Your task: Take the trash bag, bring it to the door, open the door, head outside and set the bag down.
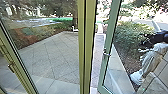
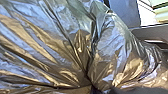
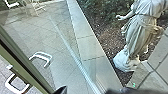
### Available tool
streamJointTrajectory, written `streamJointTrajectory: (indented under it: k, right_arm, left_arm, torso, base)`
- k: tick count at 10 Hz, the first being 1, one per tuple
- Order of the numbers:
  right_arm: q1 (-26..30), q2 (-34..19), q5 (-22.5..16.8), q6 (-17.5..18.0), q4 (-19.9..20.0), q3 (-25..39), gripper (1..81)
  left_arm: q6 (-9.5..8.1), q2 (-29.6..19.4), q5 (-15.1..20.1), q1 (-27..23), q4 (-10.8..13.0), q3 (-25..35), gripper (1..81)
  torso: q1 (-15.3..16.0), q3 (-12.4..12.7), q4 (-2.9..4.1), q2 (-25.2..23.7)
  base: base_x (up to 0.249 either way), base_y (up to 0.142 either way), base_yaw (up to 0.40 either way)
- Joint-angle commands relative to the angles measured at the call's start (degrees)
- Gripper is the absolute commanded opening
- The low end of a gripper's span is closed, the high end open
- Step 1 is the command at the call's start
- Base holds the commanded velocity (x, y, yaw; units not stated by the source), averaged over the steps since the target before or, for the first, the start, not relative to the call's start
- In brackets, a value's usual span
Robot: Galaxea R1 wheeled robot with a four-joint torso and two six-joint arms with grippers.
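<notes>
Shiny, crumpled silvery-brown plastic trash bag (image 2: 62, 50) bunched close to your left wrist camera; fingers' opening and hold, you can't tell. Green-framed glass door (image 1: 109, 45) ajar ahead; pale draped stone-like statue (image 1: 151, 58) right.

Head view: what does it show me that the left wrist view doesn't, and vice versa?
Head view: the glass door, apparently ajar, its handle, paving, shrubs and a pale statue.

Left wrist view: the trash bag close up, shiny and crumpled, its folds drawn together at one spot.

Both: nothing I can match with confidence.
</notes>
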Motion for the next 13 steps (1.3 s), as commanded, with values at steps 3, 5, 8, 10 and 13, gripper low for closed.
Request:
streamJointTrajectory:
  k: [3, 5, 8, 10, 13]
  right_arm:
    - [11.95, -0.6, -0.69, -4.73, -8.25, 0.32, 81.1]
    - [13.71, 1.34, -0.33, -4.82, -14.61, -1.88, 81.1]
    - [14.59, 3.8, -0.16, -7.28, -19.97, -5.74, 81.1]
    - [13.46, 3.03, 0.2, -7.72, -20.49, -5.49, 81.1]
    - [10.55, 0.73, 2.65, -7.72, -21.53, -4.85, 81.1]
  left_arm:
    - [0.16, -0.37, 4.59, -1.35, -0.42, 0.42, 1.0]
    - [0.07, -0.37, 4.32, -1.35, -0.51, 0.42, 1.0]
    - [-0.11, -0.64, 4.41, -1.53, -0.51, 0.42, 1.0]
    - [-0.11, -0.55, 4.5, -1.53, -0.51, 0.42, 1.0]
    - [-0.11, -0.55, 4.59, -1.53, -0.51, 0.42, 1.0]
  torso:
    - [0.0, 0.0, -0.09, 0.02]
    - [0.0, 0.0, -0.09, 0.02]
    - [0.0, 0.0, -1.72, 0.0]
    - [0.0, 1.74, -2.94, 0.02]
    - [0.05, 1.62, -3.13, 0.02]
  base:
    - [0.0, 0.0, 0.0]
    - [0.0, 0.0, 0.0]
    - [0.0, 0.0, 0.0]
    - [0.0, 0.0, 0.0]
    - [0.0, 0.0, 0.0]
